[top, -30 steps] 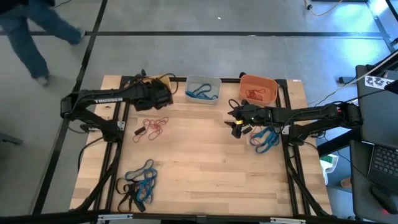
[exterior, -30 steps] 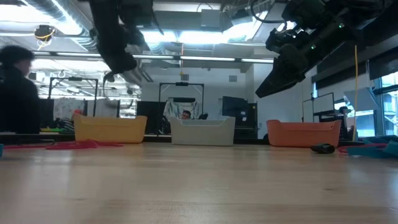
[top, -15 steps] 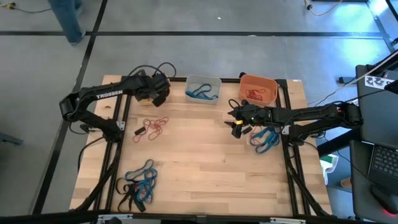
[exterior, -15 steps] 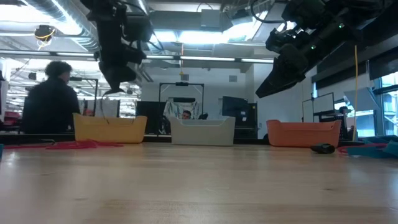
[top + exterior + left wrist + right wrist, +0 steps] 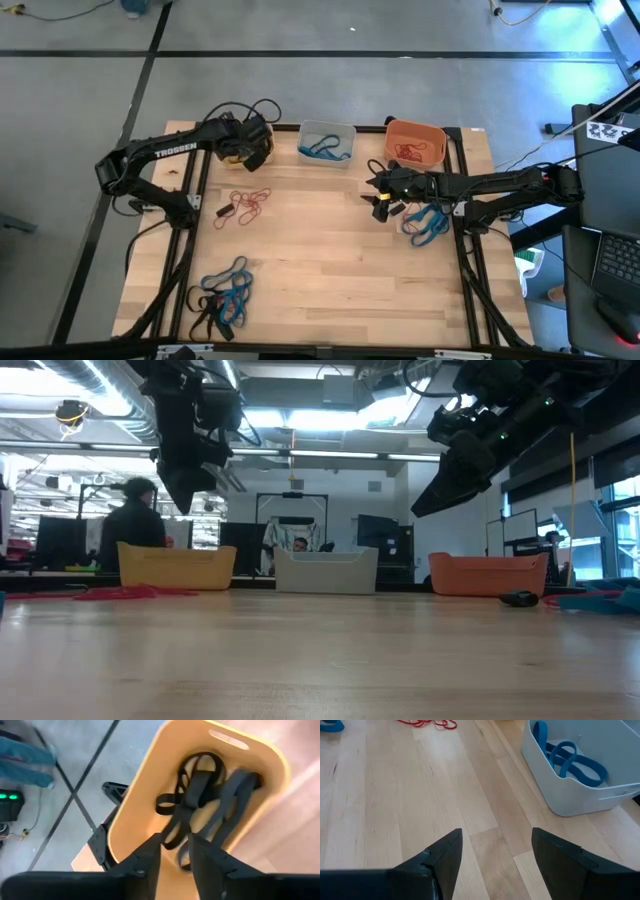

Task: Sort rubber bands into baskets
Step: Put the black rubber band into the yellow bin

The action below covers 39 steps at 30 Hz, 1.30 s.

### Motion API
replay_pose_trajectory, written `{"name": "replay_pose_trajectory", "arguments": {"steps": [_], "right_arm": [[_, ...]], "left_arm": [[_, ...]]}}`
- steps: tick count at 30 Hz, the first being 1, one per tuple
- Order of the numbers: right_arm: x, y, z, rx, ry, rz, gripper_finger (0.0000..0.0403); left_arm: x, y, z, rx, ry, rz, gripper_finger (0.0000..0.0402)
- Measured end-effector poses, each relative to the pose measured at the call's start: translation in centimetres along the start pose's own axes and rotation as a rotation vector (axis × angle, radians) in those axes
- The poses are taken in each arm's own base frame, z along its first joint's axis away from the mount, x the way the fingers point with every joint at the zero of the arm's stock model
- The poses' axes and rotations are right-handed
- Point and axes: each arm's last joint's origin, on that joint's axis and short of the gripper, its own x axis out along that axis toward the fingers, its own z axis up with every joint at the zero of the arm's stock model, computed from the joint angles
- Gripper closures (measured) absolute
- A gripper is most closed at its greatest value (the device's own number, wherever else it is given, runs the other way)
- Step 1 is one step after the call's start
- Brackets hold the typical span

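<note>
Baskets stand in a row along the far edge of the counter point(image 5: 330, 260): the yellow basket point(image 5: 150, 795) near the far left corner, the pale grey basket point(image 5: 327, 143) in the middle, the orange basket point(image 5: 415, 143) toward the far right corner. The left end effector point(image 5: 252, 150) hangs over the yellow basket, largely hiding it from above; in the left wrist view its fingers point(image 5: 145, 857) stand a narrow way apart, with nothing between them, directly above black rubber bands point(image 5: 200, 795) lying in the tub. Blue rubber bands point(image 5: 570, 757) lie in the pale grey basket, and red-orange rubber bands point(image 5: 410, 152) in the orange one.

The right end effector point(image 5: 378, 192) hovers above the counter, in front of the orange basket and to the right of the counter's middle, its fingers point(image 5: 445, 857) spread wide and empty. Just beside it, toward the right edge, lies a loose heap of blue bands point(image 5: 427, 222). A scatter of red-orange bands point(image 5: 247, 205) lies on the left half of the counter, in front of the yellow basket. A mixed pile of blue and black bands point(image 5: 225, 295) sits near the near left corner.

Black cables point(image 5: 240, 110) loop from the left arm past the far edge. In the low view, a person point(image 5: 135, 520) shows in the room behind the yellow basket.
</note>
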Motion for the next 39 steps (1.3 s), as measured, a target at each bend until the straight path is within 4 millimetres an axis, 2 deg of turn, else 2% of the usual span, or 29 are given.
{"name": "replay_pose_trajectory", "arguments": {"steps": [4, 9, 17, 20, 29, 39], "right_arm": [[0.0, 0.0, 0.0, 0.000, 0.000, 0.000, 0.0166], [0.0, 0.0, 0.0, 0.000, 0.000, 0.000, 0.0166], [0.0, 0.0, 0.0, 0.000, 0.000, 0.001, 0.0166], [0.0, 0.0, 0.0, 0.000, 0.000, 0.001, 0.0166], [0.0, 0.0, 0.0, 0.001, -0.001, 0.001, 0.0166], [0.0, 0.0, 0.0, 0.002, -0.002, 0.001, 0.0166]], "left_arm": [[-0.2, -0.1, -0.3, 0.001, 0.044, -0.078, 0.0270], [-1.4, -0.5, -1.2, 0.012, 0.116, -0.130, 0.0257], [-3.4, -3.7, -3.3, 0.090, 0.223, -0.298, 0.0257], [-3.8, -5.0, -4.4, 0.121, 0.244, -0.300, 0.0256], [-3.1, -7.8, -7.8, 0.119, 0.315, -0.255, 0.0256], [-0.8, -9.5, -10.8, 0.096, 0.384, -0.271, 0.0256]]}}
